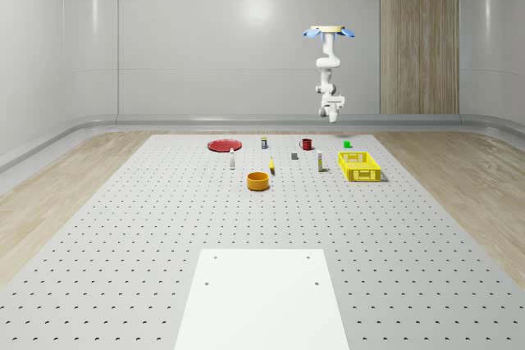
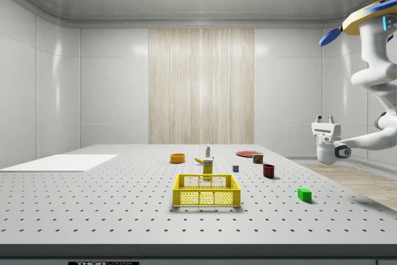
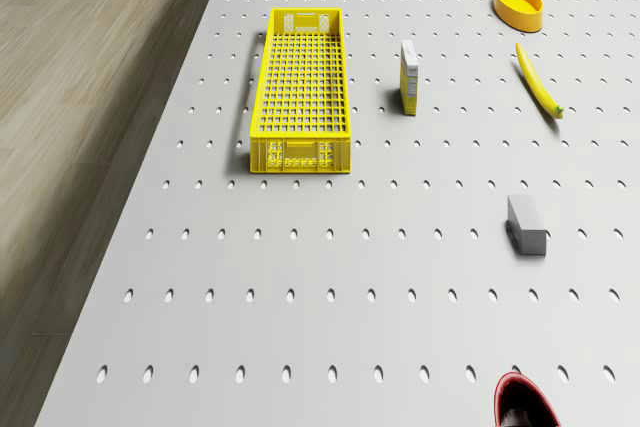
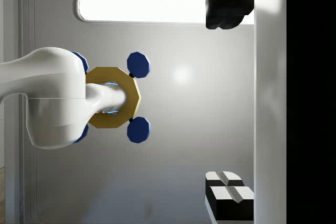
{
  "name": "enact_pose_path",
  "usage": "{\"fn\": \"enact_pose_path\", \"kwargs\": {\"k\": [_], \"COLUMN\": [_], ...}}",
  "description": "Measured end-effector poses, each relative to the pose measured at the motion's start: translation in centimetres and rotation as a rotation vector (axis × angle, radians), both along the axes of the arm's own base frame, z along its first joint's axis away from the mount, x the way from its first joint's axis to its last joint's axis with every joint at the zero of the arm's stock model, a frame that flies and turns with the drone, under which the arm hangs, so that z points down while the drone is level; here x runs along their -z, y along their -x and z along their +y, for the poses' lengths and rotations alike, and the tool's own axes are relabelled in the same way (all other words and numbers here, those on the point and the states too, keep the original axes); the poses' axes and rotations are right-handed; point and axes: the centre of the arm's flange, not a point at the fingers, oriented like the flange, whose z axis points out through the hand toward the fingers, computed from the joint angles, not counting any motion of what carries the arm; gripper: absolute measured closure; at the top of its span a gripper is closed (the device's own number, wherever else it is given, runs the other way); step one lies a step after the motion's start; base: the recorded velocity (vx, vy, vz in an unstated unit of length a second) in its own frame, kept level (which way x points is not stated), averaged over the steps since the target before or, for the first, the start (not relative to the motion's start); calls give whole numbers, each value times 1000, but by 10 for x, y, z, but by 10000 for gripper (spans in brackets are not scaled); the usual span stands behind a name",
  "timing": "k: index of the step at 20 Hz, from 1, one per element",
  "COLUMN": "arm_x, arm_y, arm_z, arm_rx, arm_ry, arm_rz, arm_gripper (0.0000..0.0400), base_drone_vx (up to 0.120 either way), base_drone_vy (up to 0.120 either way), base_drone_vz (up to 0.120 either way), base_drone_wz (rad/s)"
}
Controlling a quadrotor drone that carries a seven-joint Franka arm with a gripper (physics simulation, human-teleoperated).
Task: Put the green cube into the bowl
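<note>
The green cube (image 1: 348,144) (image 2: 304,194) lies on the perforated table, past the yellow basket at the far right of the whole-scene view. The orange bowl (image 1: 258,180) (image 2: 177,158) (image 3: 518,4) stands nearer the table's middle, well apart from the cube. The drone (image 1: 328,32) (image 2: 371,18) hovers high just beyond the far end of the table, close to the cube and the mug. Its white arm hangs down and bends back, so my gripper (image 1: 334,102) (image 2: 325,120) (image 4: 229,98) points upward, high above the table. The fingers (image 4: 228,194) stand wide apart with nothing between them.
A yellow basket (image 1: 361,166) (image 3: 300,87) sits to the right of the line between cube and bowl. Around it are a red mug (image 1: 306,143) (image 3: 527,402), a banana (image 3: 540,82), a small box (image 3: 409,77), a grey block (image 3: 526,224) and a red plate (image 1: 224,145). A white panel (image 1: 267,297) covers the near end.
</note>
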Motion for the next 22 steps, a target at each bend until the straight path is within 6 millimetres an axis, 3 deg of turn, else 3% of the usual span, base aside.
{"fn": "enact_pose_path", "kwargs": {"k": [5,13,19,22], "arm_x": [0,0,1,3], "arm_y": [0,1,1,2], "arm_z": [1,5,15,24], "arm_rx": [0,1,3,6], "arm_ry": [8,50,148,249], "arm_rz": [-4,-10,-14,-16], "arm_gripper": [0,0,0,0], "base_drone_vx": [0,120,33,0], "base_drone_vy": [120,115,0,0], "base_drone_vz": [0,0,0,-120], "base_drone_wz": [0,0,0,0]}}
